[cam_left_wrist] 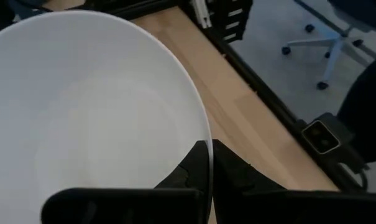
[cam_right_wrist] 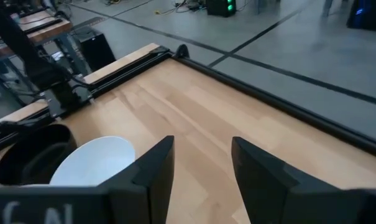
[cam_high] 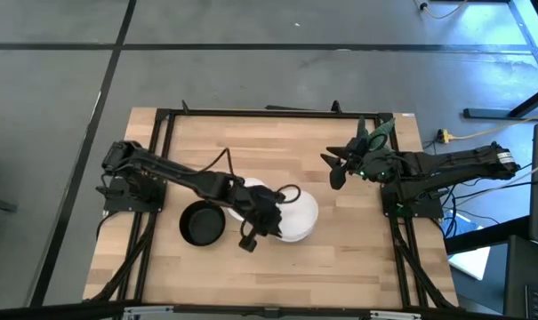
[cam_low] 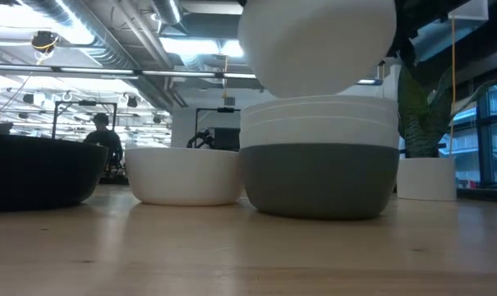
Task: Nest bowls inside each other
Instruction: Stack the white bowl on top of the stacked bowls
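My left gripper (cam_high: 269,222) is shut on a white bowl (cam_low: 318,45), held in the air just above a stack (cam_low: 318,156) of white bowls nested in a dark grey bowl (cam_low: 318,185). From above, the held bowl (cam_high: 295,216) covers the stack. Another white bowl (cam_low: 186,174) stands alone to the stack's left, partly under the left arm (cam_high: 246,191). A black bowl (cam_high: 202,222) stands farther left. My right gripper (cam_high: 335,169) is open and empty above the table's right part. My left gripper pinches the white bowl's rim (cam_left_wrist: 203,134), one finger inside the bowl and one finger (cam_left_wrist: 231,171) outside the wall. The bowl is lifted clear of the stack below it, mouth up and about level.
A small white pot (cam_low: 425,177) with a green plant (cam_high: 378,133) stands at the far right, close to my right gripper. A black frame (cam_high: 277,111) runs round the table's edges. The right wrist view shows a white bowl (cam_right_wrist: 91,162) and the black bowl (cam_right_wrist: 26,155).
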Controlling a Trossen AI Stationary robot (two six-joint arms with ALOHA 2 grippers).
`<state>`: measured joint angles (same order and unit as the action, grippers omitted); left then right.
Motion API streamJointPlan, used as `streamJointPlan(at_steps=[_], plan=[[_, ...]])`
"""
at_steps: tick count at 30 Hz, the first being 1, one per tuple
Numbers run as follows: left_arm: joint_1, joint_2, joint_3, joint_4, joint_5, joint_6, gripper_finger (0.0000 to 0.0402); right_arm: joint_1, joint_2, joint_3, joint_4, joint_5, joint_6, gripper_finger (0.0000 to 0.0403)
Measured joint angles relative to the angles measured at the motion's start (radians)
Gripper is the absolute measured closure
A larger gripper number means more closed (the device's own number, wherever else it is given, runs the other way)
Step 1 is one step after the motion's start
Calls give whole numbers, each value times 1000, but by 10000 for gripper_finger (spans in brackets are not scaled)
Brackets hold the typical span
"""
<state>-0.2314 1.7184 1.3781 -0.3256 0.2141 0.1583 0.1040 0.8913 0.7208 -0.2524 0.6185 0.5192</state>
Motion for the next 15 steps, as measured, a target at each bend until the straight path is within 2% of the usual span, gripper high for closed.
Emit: streamJointPlan(at_steps=[6, 15], plan=[[-28, 0, 0, -27, -132, -23, 401, 0, 0, 0, 3, -66, 26, 241], [-28, 76, 1, -58, -151, -79, 401, 0, 0, 0, 7, -73, 28, 241]])
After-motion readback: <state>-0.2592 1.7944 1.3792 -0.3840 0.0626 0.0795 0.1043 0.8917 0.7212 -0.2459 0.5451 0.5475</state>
